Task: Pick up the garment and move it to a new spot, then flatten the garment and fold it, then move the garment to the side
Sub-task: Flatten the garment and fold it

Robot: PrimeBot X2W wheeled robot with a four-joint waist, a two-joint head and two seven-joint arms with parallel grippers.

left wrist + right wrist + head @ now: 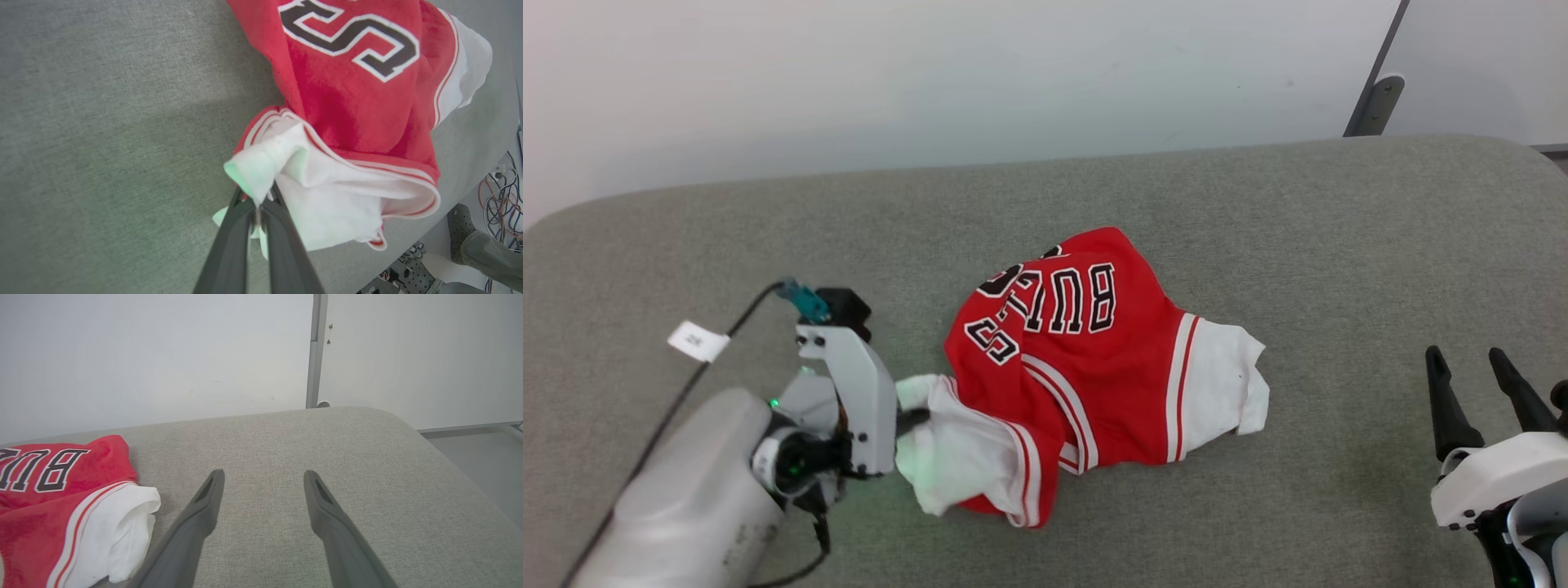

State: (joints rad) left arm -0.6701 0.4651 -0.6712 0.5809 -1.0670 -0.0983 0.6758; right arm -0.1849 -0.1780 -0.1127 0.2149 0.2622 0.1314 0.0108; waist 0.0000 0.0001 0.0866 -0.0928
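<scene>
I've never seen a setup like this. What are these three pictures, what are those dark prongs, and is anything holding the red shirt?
It is a two-armed robot. One picture looks down from its head; the other two look along each arm's two dark fingers. A crumpled red garment with white sleeves lies on a grey padded surface. The left gripper is pinched shut on one white sleeve. The right gripper hangs open over bare padding, beside the other sleeve, touching nothing.
</scene>
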